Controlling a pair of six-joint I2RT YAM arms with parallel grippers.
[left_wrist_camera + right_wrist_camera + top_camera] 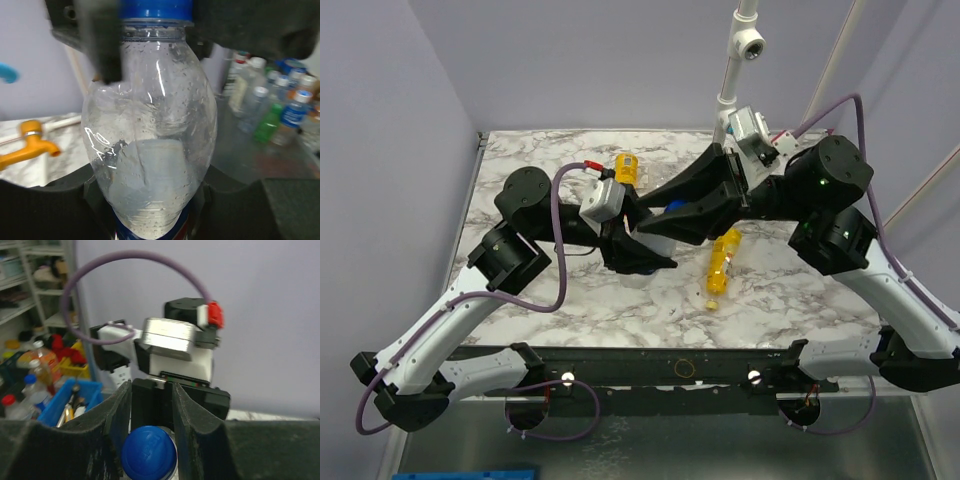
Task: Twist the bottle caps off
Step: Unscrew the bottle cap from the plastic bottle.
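While our left gripper (pixel 152 202) clamps the clear bottle (pixel 150 130) by its body near the middle of the table (pixel 800 300), jaws partway closed, our right gripper (pixel 150 415) is closed on its blue cap (pixel 149 454). A yellow bottle (pixel 722 262) lies just right of them.

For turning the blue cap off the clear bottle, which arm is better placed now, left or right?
Right. The right jaws are closed on the blue cap, so it probably only needs to twist. The left jaws grip the clear bottle lower down, holding it steady.
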